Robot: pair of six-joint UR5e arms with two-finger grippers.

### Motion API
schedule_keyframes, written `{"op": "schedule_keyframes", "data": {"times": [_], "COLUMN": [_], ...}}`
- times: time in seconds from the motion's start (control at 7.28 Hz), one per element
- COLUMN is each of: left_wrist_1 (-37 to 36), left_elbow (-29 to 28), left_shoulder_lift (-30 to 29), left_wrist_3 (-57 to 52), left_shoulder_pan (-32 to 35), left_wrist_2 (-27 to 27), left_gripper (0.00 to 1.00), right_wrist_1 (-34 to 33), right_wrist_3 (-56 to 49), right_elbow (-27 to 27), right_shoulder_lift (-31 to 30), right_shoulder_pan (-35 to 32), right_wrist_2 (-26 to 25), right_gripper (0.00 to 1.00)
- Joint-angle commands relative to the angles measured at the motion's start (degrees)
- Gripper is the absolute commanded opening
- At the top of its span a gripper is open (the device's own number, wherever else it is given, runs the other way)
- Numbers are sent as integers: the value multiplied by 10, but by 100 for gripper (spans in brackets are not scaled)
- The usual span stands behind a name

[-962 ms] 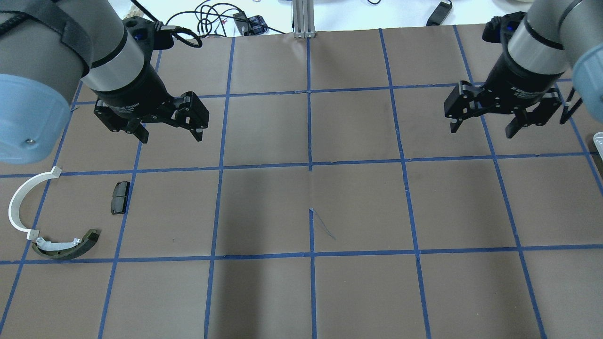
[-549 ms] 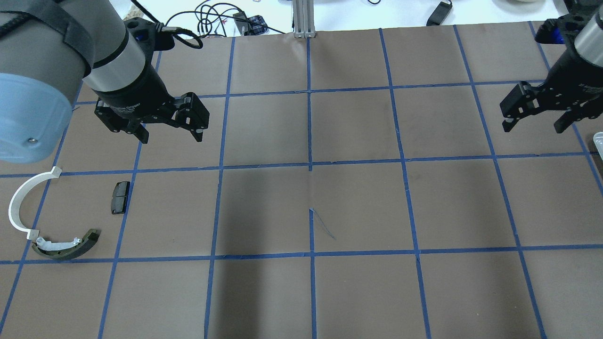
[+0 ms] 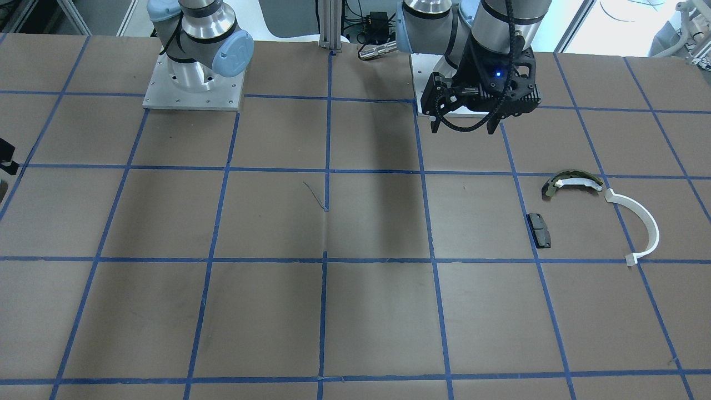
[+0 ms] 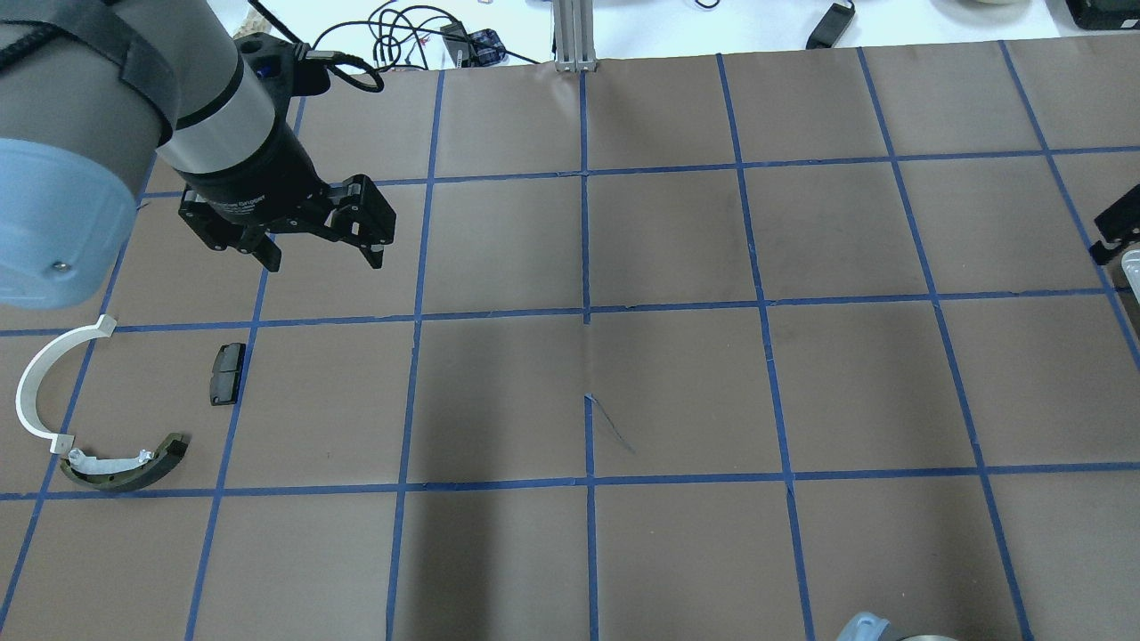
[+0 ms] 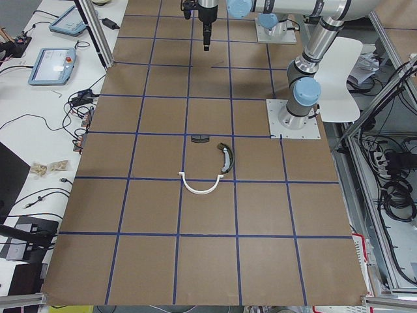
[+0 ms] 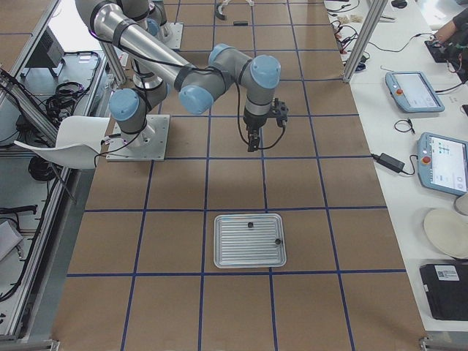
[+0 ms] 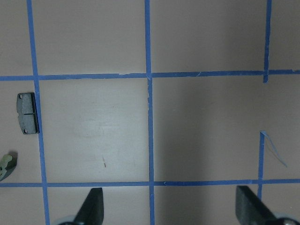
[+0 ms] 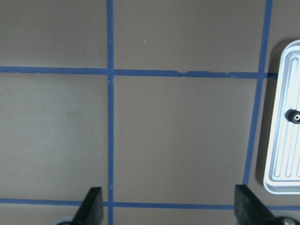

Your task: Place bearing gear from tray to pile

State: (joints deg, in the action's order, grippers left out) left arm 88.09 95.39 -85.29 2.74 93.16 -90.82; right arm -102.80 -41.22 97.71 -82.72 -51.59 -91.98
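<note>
The pile lies at the table's left: an olive-and-white curved shoe, a white half-ring strip and a black pad, which also shows in the left wrist view. My left gripper hovers open and empty, high beside the pile. The ribbed metal tray holds two small dark parts. One, a small black round gear, shows on the tray at the right wrist view's edge. My right gripper is open and empty, over bare table beside the tray.
Brown table paper with a blue tape grid. Cables and an aluminium post stand at the far edge. The arm bases sit on the robot's side. Tablets lie on a side bench.
My right gripper has moved right, almost out of the overhead view, toward the tray. The left gripper and the pile have not moved.
</note>
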Motion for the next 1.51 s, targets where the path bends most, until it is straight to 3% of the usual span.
{"op": "schedule_keyframes", "data": {"times": [0.0,0.14,0.41,0.82,0.96,1.24,1.37], "left_wrist_1": [1,1,1,2,3,3,3], "left_elbow": [0,0,0,1,1,1,1], "left_shoulder_lift": [2,2,2,3,4,3,3], "left_wrist_3": [2,1,0,1,1,0,0], "left_shoulder_pan": [0,0,0,1,1,1,1], "left_wrist_2": [-1,-1,-1,-2,-2,-2,-2], "left_gripper": [100,100,100,100,100,100,100], "right_wrist_1": [-98,-136,-144,-217,-218,-220,-219], "right_wrist_3": [-97,-125,-125,-131,-131,-125,-123], "right_elbow": [-14,-29,-43,-44,-44,-45,-43], "right_shoulder_lift": [77,124,161,228,232,253,254], "right_shoulder_pan": [70,85,94,99,103,105,106], "right_wrist_2": [-11,-11,-11,-21,-40,-42,-43], "right_gripper": [100,100,100,85,77,75,67]}}
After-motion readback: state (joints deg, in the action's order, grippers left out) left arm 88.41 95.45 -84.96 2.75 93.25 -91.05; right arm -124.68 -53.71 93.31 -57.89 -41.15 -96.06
